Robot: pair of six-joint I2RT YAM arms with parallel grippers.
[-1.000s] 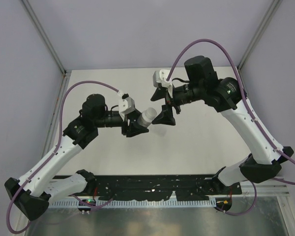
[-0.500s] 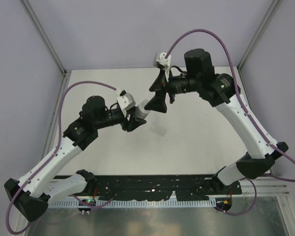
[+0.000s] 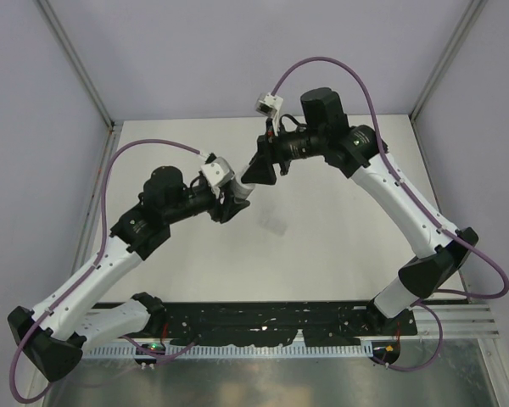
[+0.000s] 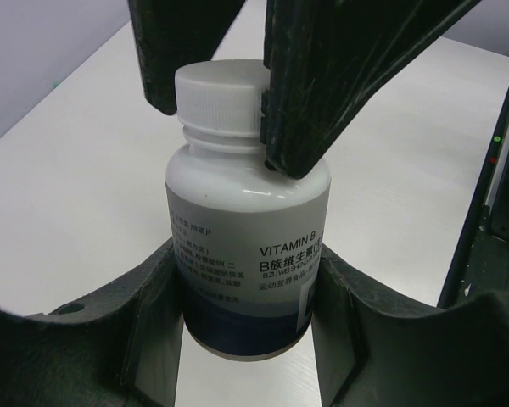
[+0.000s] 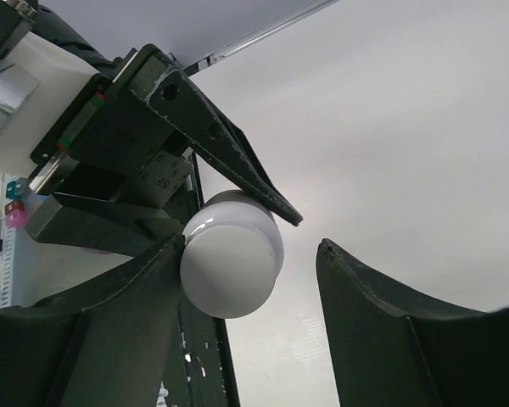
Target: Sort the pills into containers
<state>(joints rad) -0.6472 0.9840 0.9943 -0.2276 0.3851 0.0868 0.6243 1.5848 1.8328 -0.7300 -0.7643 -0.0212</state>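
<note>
Above pale table (image 3: 339,220), vitamin B bottle (image 4: 237,203) clamped by body in left gripper (image 4: 248,280); right gripper (image 5: 250,246) part-open astride white cap (image 4: 219,95), touching one side only. Uncapping, likely; next: close fully, twist.

The vitamin bottle (image 4: 246,246) is filling the whole gap between the left gripper's (image 3: 236,197) fingers. Its white cap (image 5: 231,254) is sitting between the right gripper's (image 3: 256,172) fingers, touching one and leaving open space beside the other. Both grippers are crowding together above the table (image 3: 348,246). A clear packet (image 3: 276,227) is lying just beneath; bare tabletop is stretching wide to the right.
</note>
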